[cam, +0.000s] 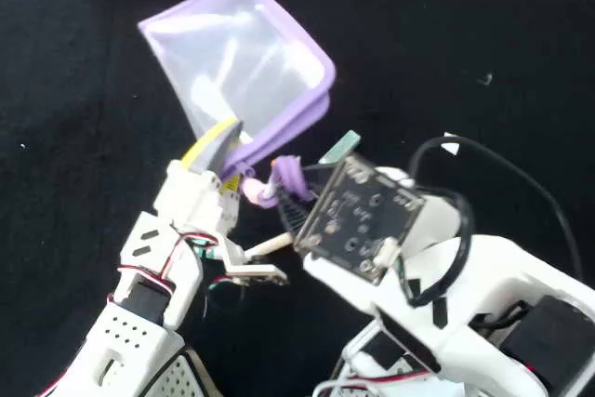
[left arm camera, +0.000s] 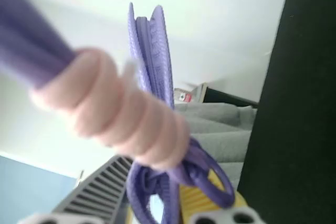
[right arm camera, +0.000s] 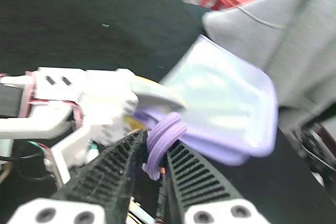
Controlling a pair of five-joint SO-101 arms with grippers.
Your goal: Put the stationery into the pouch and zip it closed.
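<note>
Though translucent, purple-trimmed pouch (cam: 244, 62), braided cord (right arm camera: 160, 140).

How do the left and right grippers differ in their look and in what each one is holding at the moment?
The left gripper has a yellow finger; the right gripper has black ribbed fingers. The left gripper clamps a corner of the purple pouch, while the right gripper pinches the pouch's purple pull cord. Both are shut on parts of the same pouch.
</note>
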